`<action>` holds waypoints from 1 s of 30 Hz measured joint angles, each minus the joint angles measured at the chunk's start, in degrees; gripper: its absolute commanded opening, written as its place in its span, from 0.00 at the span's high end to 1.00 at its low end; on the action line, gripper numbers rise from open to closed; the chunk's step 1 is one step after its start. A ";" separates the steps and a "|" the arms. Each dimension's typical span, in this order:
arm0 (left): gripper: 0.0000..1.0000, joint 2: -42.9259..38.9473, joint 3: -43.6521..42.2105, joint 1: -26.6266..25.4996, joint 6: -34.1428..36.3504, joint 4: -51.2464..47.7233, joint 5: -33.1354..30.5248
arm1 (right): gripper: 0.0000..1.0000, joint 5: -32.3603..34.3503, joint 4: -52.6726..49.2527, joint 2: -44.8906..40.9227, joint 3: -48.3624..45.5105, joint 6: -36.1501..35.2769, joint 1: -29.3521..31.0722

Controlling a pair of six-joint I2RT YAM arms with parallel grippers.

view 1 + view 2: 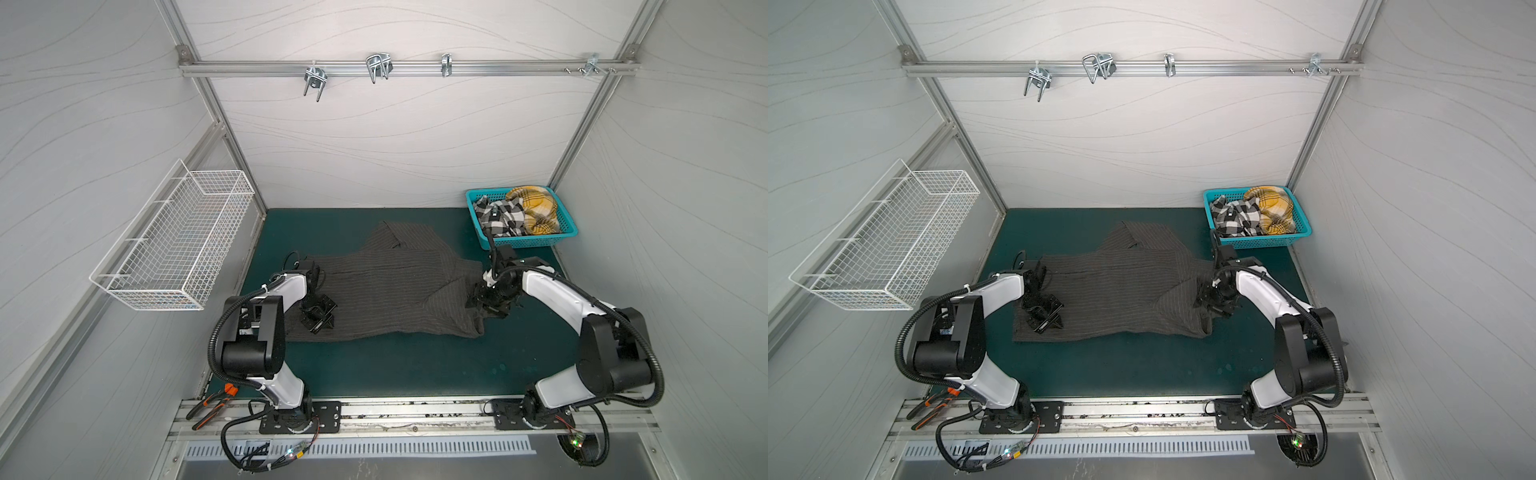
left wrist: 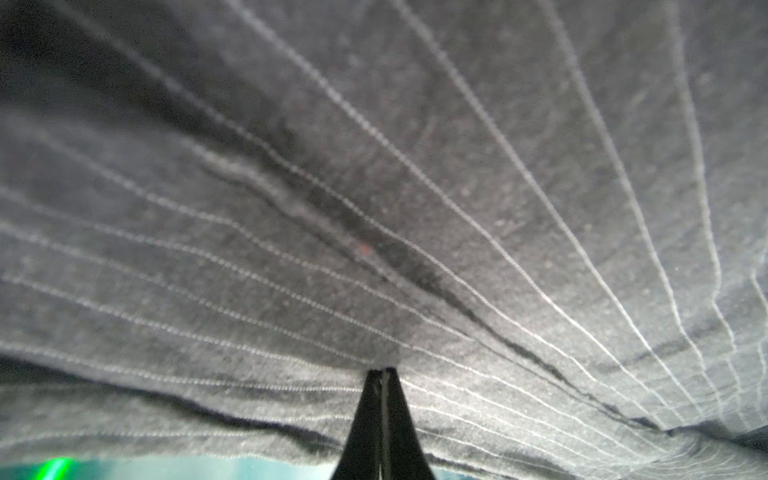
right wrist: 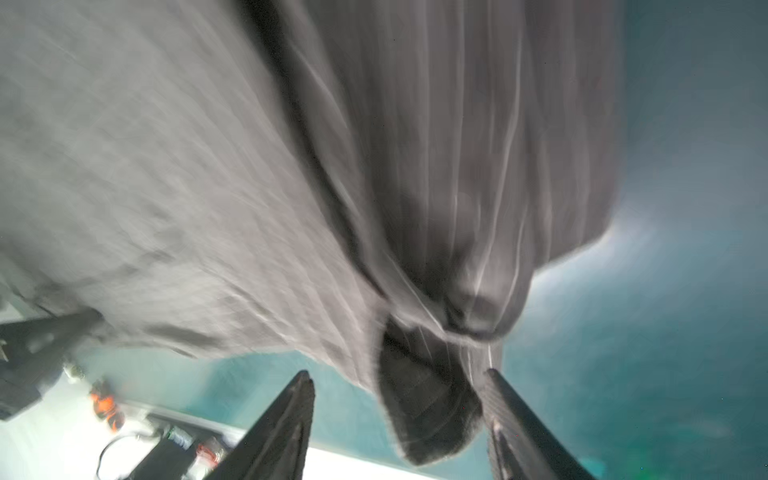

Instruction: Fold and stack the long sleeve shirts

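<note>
The dark striped shirt (image 1: 395,291) lies spread across the middle of the green mat (image 1: 415,365), charcoal cloth with thin pale lines, rumpled and partly doubled over itself. One flap reaches toward the back wall and its near edge runs ragged from left to right.

My left gripper (image 1: 319,323) sits on the shirt's left end. In the left wrist view its fingers (image 2: 365,415) are pressed tight together with their tips against the cloth; I cannot tell whether any fabric is caught between them. My right gripper (image 3: 399,374) is at the shirt's right end, fingers spread apart, and a dark cuff-like corner of the shirt hangs in the gap. That view is blurred.

Two more shirts lie crumpled in the blue basket (image 1: 528,242) at the mat's far right corner: a black-and-white checked shirt (image 1: 500,218) on the left and a yellow checked shirt (image 1: 536,205) on the right, touching each other.

A white wire basket (image 1: 174,249) hangs on the left wall. Orange-handled pliers (image 1: 212,409) lie beside my left arm's base. Pale panels wall the space on three sides, and a metal rail (image 1: 415,66) carrying hooks (image 1: 315,79) crosses the back wall
</note>
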 measured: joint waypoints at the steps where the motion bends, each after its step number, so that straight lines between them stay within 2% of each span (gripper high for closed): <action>1: 0.98 0.20 0.28 -0.02 0.46 -0.31 -0.13 | 0.56 0.87 -0.04 1.55 3.34 -0.52 -0.59; 4: 0.97 0.31 0.81 0.00 2.47 -0.46 -1.42 | 0.68 4.44 0.55 9.09 13.51 -2.47 -2.01; 7: 0.98 0.31 1.36 -0.04 4.26 -0.13 -2.86 | 0.72 7.96 0.90 17.49 20.39 -3.93 -2.95; 11: 1.00 0.31 1.66 -0.79 5.95 0.39 -4.04 | 0.73 10.27 0.85 25.42 24.90 -4.79 -4.17; 22: 1.00 0.31 1.70 -1.31 6.34 1.75 -4.15 | 0.66 10.14 2.19 27.45 25.79 -5.66 -4.72; 24: 0.93 0.31 1.64 -1.31 6.29 1.73 -4.13 | 0.65 9.81 3.26 27.45 25.09 -5.68 -4.72; 27: 0.73 0.07 1.62 -1.31 5.86 1.53 -4.11 | 0.63 9.49 4.31 27.45 24.65 -5.86 -4.72; 30: 0.59 -1.44 1.38 -1.31 5.07 0.61 -4.26 | 0.59 9.27 4.94 27.45 24.33 -5.90 -4.72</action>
